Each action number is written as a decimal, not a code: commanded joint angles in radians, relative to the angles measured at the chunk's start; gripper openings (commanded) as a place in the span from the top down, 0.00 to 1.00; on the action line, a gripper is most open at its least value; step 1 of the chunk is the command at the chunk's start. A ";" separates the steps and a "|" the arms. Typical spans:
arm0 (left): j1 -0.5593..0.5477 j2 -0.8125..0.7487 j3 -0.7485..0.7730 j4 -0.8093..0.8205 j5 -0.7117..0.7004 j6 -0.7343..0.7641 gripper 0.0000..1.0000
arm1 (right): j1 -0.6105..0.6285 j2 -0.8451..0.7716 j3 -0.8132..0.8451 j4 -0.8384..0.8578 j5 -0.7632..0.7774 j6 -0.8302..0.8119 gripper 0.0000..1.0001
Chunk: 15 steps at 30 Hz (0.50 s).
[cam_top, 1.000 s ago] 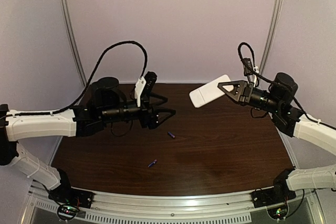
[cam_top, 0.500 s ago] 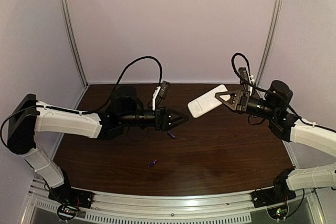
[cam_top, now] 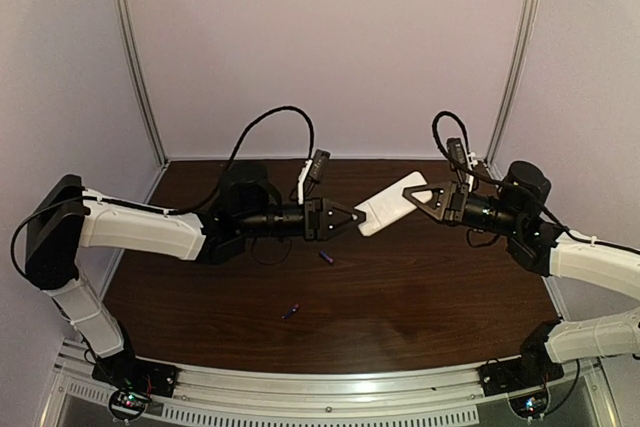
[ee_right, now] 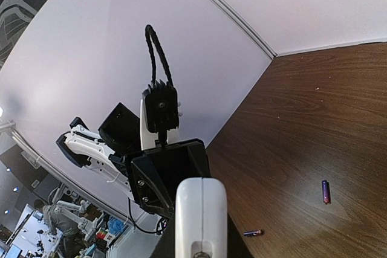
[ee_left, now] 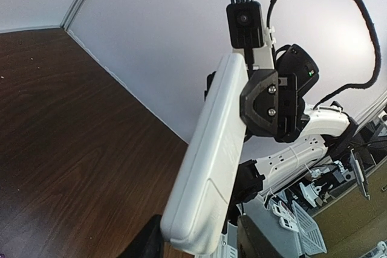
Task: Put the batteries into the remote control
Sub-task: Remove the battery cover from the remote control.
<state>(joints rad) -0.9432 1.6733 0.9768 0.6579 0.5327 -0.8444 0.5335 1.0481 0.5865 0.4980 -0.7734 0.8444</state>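
The white remote control (cam_top: 390, 204) is held in the air, plain back up, by my right gripper (cam_top: 424, 197), which is shut on its right end. My left gripper (cam_top: 348, 219) is open, its jaws on either side of the remote's left end. In the left wrist view the remote (ee_left: 221, 149) runs from my left gripper (ee_left: 202, 249) up to the right gripper (ee_left: 266, 101). In the right wrist view the remote's edge (ee_right: 201, 209) sits in my right gripper (ee_right: 201, 247). Two purple-blue batteries lie on the table, one (cam_top: 325, 257) below the grippers and one (cam_top: 290, 312) nearer the front.
The dark wooden table (cam_top: 440, 287) has pale walls at the back and both sides. Both batteries also show in the right wrist view, one (ee_right: 326, 191) and the other (ee_right: 253, 232), loose on the wood. A metal rail (cam_top: 320, 387) runs along the front edge.
My left arm has swung right and reached out until its jaws straddle the remote's left end. My right arm has brought the remote left and slightly lower. The batteries have not moved.
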 commanded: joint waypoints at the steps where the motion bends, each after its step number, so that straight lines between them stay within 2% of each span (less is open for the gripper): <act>1: 0.002 0.019 0.034 0.039 -0.014 -0.012 0.61 | 0.013 0.002 -0.005 0.015 0.034 -0.011 1.00; 7: 0.001 0.029 0.037 0.029 -0.010 -0.020 0.62 | 0.017 0.000 0.001 0.002 0.049 -0.022 1.00; 11: 0.002 0.031 0.036 0.017 -0.021 -0.019 0.70 | 0.019 0.002 0.006 0.009 0.042 -0.018 1.00; 15: 0.001 0.031 0.029 0.017 -0.009 -0.011 0.72 | 0.019 -0.003 0.017 0.012 0.034 -0.016 1.00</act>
<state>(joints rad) -0.9432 1.6947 0.9894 0.6529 0.5144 -0.8635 0.5457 1.0485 0.5865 0.4908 -0.7471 0.8368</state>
